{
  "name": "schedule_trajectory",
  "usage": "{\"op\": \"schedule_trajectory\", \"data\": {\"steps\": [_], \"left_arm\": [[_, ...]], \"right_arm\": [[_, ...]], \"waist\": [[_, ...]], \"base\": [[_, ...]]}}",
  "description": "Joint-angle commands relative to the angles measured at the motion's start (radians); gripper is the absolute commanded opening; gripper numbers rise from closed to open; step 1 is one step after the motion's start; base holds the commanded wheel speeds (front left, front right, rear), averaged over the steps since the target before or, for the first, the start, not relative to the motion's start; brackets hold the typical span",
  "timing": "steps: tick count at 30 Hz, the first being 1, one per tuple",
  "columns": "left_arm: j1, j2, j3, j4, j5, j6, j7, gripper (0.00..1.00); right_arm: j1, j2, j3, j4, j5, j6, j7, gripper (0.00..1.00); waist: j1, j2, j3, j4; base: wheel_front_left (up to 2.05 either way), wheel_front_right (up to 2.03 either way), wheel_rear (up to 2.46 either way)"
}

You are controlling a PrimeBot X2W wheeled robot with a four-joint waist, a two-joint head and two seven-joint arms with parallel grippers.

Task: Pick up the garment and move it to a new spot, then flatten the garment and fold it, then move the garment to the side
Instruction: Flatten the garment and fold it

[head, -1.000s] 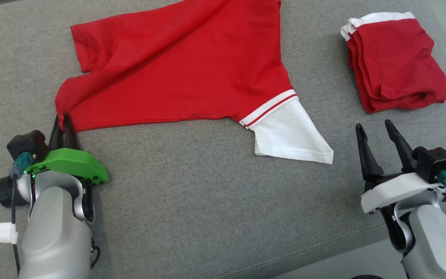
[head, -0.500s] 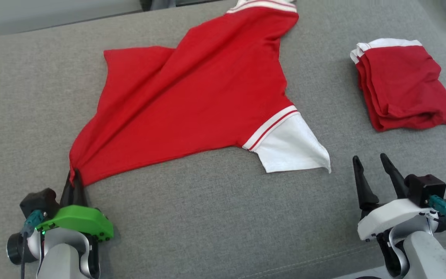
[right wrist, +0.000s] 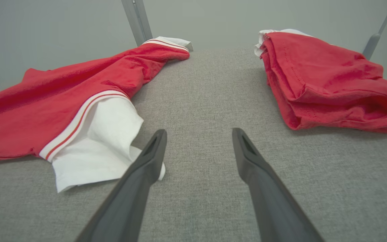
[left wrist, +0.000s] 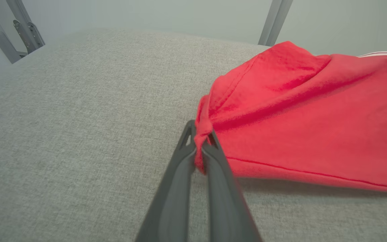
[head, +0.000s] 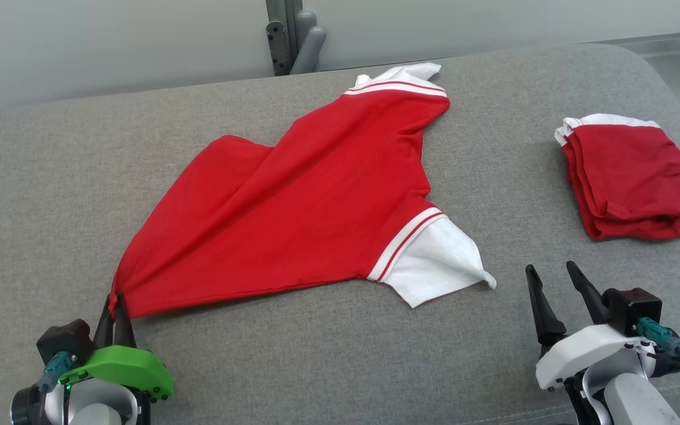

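The garment [head: 310,200] is a red shirt with white, red-striped sleeves, spread loosely across the grey cushioned surface [head: 316,366]. My left gripper [head: 114,304] is shut on the garment's near-left corner, and the left wrist view shows the red hem [left wrist: 202,129] bunched between the two fingers. One white sleeve [head: 434,262] lies at the near right, the other [head: 402,75] at the far edge. My right gripper [head: 549,278] stands open just right of the near sleeve [right wrist: 96,148], with nothing between its fingers [right wrist: 146,161].
A second red garment [head: 629,177], folded into a stack with a white edge, lies at the right of the surface and also appears in the right wrist view [right wrist: 321,84]. A grey metal bracket [head: 293,35] stands behind the surface's far edge against a pale wall.
The head camera has tilted up, so the whole scene sits lower. My left gripper closed on the garment's corner and has pulled it toward me, stretching the cloth into a point.
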Motion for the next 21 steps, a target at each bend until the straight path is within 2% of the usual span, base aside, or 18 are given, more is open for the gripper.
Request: {"op": "schedule_trajectory", "data": {"steps": [1,9,21], "left_arm": [[0.017,0.004,0.003,0.003,-0.005,0.001,0.0,1.0],[0.104,0.004,-0.004,-0.091,-0.021,-0.003,0.0,1.0],[0.279,0.004,-0.088,-0.271,-0.028,0.03,0.0,1.0]], "right_arm": [[0.017,-0.003,0.004,0.005,0.003,-0.002,0.0,1.0],[0.046,0.004,0.009,-0.034,-0.012,-0.002,0.0,1.0],[0.099,0.03,-0.007,-0.115,-0.059,-0.002,0.0,1.0]], "waist": [[0.0,0.0,-0.013,0.0],[0.0,0.0,-0.055,-0.004],[0.0,0.0,-0.111,0.02]], "base": [[0.0,0.0,0.0],[0.0,0.0,0.0],[0.0,0.0,0.0]]}}
